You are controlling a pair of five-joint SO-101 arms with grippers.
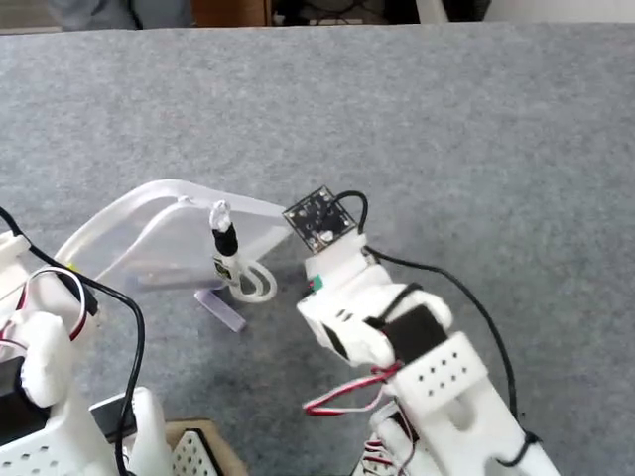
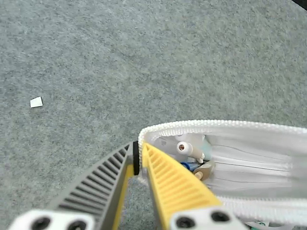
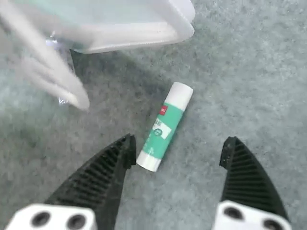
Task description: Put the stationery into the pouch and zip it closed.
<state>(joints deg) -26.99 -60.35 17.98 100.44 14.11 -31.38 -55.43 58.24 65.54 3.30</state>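
Our right gripper (image 3: 178, 143) hangs spread wide over the glue stick (image 3: 165, 127). The stick lies flat on the table (image 3: 254, 72) between the fingertips, nearer one finger. Its long axis runs away from the hand toward the pouch (image 3: 124, 33), roughly across the closing line. Our left gripper (image 2: 138, 154) pinches the pouch's end rim, so we judge this pick falls to the right arm.

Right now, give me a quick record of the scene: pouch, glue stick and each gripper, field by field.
pouch: open, unzipped, stationery already inside
glue stick: lying on the table outside the pouch
left gripper: shut on the pouch's end
right gripper: open, above the glue stick, not touching it
remaining: glue stick in, zip closed
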